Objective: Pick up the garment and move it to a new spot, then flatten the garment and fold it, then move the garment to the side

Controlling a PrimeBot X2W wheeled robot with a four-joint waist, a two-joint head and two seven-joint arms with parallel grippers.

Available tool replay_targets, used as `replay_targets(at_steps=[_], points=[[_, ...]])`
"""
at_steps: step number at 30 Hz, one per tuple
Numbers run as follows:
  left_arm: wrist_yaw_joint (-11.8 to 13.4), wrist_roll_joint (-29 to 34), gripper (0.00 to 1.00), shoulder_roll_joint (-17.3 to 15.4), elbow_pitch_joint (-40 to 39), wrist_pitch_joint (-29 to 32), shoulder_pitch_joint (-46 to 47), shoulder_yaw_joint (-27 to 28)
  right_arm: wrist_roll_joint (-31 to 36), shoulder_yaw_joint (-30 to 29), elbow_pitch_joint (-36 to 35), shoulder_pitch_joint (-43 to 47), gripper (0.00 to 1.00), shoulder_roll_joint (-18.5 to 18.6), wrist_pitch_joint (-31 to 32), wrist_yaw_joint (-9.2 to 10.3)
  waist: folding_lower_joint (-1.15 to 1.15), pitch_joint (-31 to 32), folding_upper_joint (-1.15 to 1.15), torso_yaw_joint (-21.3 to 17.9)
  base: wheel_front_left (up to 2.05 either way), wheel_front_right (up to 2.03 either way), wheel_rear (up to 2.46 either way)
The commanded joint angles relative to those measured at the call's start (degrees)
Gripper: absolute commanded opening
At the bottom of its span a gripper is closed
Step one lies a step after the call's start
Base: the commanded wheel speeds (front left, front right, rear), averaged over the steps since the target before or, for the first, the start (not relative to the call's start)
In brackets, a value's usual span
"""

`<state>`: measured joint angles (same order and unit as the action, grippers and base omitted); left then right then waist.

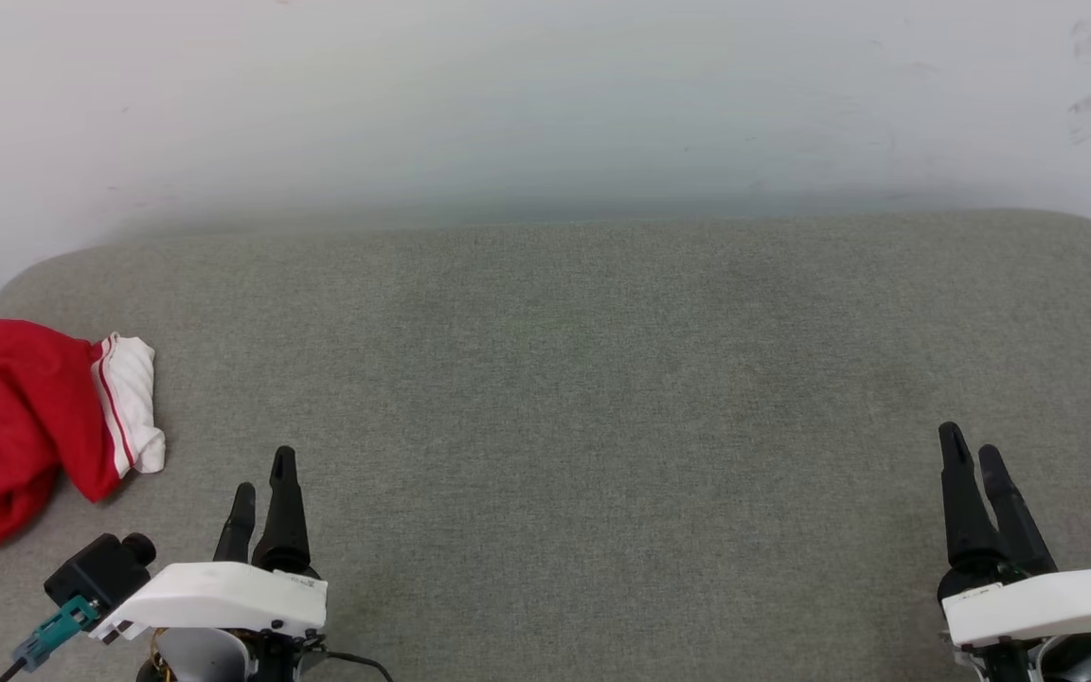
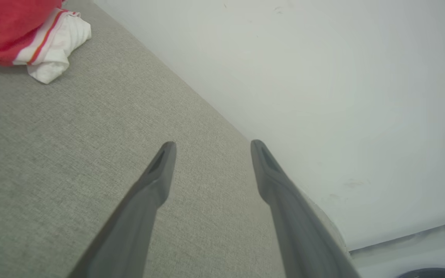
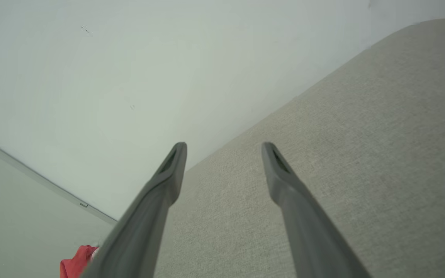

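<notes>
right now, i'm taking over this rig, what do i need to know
Left gripper: open, empty, above the grey cushion, just right of the garment.
Right gripper: open, empty, near the cushion's right side.
The garment is a crumpled heap at the cushion's left edge, with neither gripper touching it.
Done: nothing shows as done.
Left: pick it up, move it, flatten, fold, set aside.

One garment (image 1: 20,426) is counted, with one white sleeve (image 1: 134,407) seen on it. Two grippers are counted, the left gripper (image 1: 263,474) and the right gripper (image 1: 971,442), each with two dark fingers (image 1: 283,502), four in all. One grey padded surface (image 1: 555,398) and one pale wall (image 1: 508,95) are counted.
</notes>
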<state>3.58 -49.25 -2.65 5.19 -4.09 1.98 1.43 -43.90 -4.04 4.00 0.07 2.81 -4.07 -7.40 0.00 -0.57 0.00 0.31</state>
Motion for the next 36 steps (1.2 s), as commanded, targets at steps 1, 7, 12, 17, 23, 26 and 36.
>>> replay_targets(at_steps=[1, 7, 12, 17, 23, 26, 36], points=[[0.47, 2.32, 1.00, -0.22, -1.16, -0.67, 0.07, -0.31, 2.52, 0.12, -1.14, -0.09, 1.00, 0.14, -0.68, -0.11, 0.00, 0.02, 0.00, 0.06, 0.00, 0.00, 0.00], [1.07, 6.30, 1.00, -0.23, -1.61, -1.56, -0.32, -0.78, 6.72, 0.30, -1.32, 0.43, 1.00, 0.14, -1.62, -0.11, 0.00, 0.02, 0.00, 0.21, 0.00, 0.00, 0.00], [0.87, 10.36, 1.00, -0.23, -2.08, -2.46, -0.73, -1.64, 10.81, 0.59, -1.49, 0.89, 1.00, 0.14, -2.45, -0.12, 0.00, 0.01, 0.00, 0.29, 0.00, 0.00, 0.00], [0.53, 13.98, 1.00, -0.24, -2.48, -3.31, -0.89, -2.50, 14.55, 1.02, -1.97, 1.32, 1.00, 0.14, -3.29, -0.11, 0.00, -0.08, 0.00, 0.31, 0.00, 0.00, 0.00], [0.46, 18.07, 1.00, -0.25, -2.97, -4.25, -1.20, -3.17, 18.40, 1.34, -3.04, 1.77, 1.00, 0.13, -4.24, -0.12, 0.00, -0.20, 0.00, 0.35, 0.00, 0.00, 0.00], [0.21, 20.00, 1.00, -0.25, -3.20, -4.69, -1.36, -3.53, 20.18, 1.38, -3.60, 1.91, 1.00, 0.13, -4.70, -0.12, 0.00, -0.29, 0.00, 0.35, 0.00, 0.00, 0.00], [-0.34, 26.53, 1.00, -0.26, -3.37, -6.12, -2.17, -4.50, 25.19, 1.07, -4.91, 2.84, 1.00, 0.13, -6.18, -0.13, 0.00, -0.50, 0.00, 0.50, 0.00, 0.00, 0.00]])
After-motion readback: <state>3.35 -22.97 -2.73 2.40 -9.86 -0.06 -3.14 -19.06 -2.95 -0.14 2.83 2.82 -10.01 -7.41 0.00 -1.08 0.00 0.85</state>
